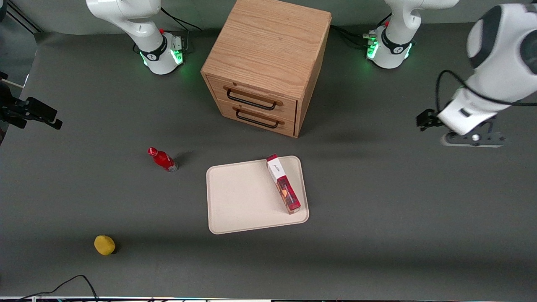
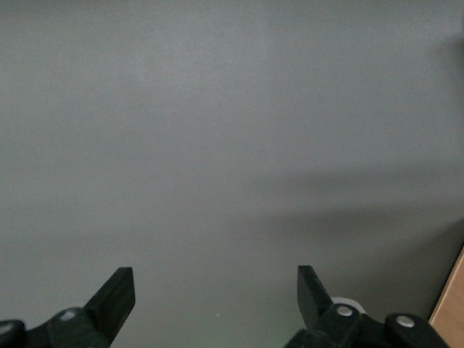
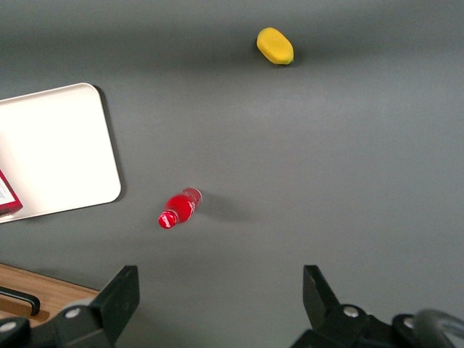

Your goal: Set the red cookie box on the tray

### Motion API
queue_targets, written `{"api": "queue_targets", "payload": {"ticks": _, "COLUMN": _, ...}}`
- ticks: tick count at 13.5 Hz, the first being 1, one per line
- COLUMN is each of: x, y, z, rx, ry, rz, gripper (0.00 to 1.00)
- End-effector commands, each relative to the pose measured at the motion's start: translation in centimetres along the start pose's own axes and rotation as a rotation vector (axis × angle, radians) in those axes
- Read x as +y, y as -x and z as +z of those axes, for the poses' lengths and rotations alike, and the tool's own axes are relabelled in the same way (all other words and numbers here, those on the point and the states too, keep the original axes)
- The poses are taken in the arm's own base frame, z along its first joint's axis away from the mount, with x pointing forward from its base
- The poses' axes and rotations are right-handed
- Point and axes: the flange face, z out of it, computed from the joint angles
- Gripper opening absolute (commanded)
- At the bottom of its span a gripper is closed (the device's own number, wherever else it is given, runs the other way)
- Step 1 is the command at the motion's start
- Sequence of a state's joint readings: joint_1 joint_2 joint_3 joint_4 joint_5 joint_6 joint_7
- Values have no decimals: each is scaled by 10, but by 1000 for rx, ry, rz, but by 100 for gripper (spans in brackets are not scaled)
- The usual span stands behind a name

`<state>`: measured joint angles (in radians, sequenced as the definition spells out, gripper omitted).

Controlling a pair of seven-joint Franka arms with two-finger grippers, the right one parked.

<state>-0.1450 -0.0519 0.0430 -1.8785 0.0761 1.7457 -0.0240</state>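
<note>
The red cookie box (image 1: 283, 183) lies flat on the pale beige tray (image 1: 243, 197), along the tray's edge toward the working arm's end, with its white end pointing at the drawer cabinet. The tray (image 3: 58, 145) and a corner of the box (image 3: 7, 197) also show in the right wrist view. My left gripper (image 1: 473, 141) hangs above the bare table toward the working arm's end, well away from the tray. In the left wrist view the gripper (image 2: 215, 297) is open and empty, with only grey table under it.
A wooden two-drawer cabinet (image 1: 266, 63) stands farther from the camera than the tray. A small red bottle (image 1: 162, 159) lies beside the tray toward the parked arm's end. A yellow object (image 1: 104, 245) sits nearer the camera. A black cable (image 1: 63, 285) lies at the table's near edge.
</note>
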Motion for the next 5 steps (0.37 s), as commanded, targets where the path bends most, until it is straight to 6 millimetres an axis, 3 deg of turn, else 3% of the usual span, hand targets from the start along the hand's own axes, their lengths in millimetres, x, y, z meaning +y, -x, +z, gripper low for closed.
{"api": "queue_targets", "payload": {"ticks": 1, "x": -37, "y": 15, "z": -6, "rx": 33, "ry": 46, "rz": 55, "gripper": 100}}
{"api": "queue_targets", "payload": {"ticks": 5, "x": -50, "y": 16, "z": -10, "rx": 32, "ry": 48, "rz": 66, "gripper": 100}}
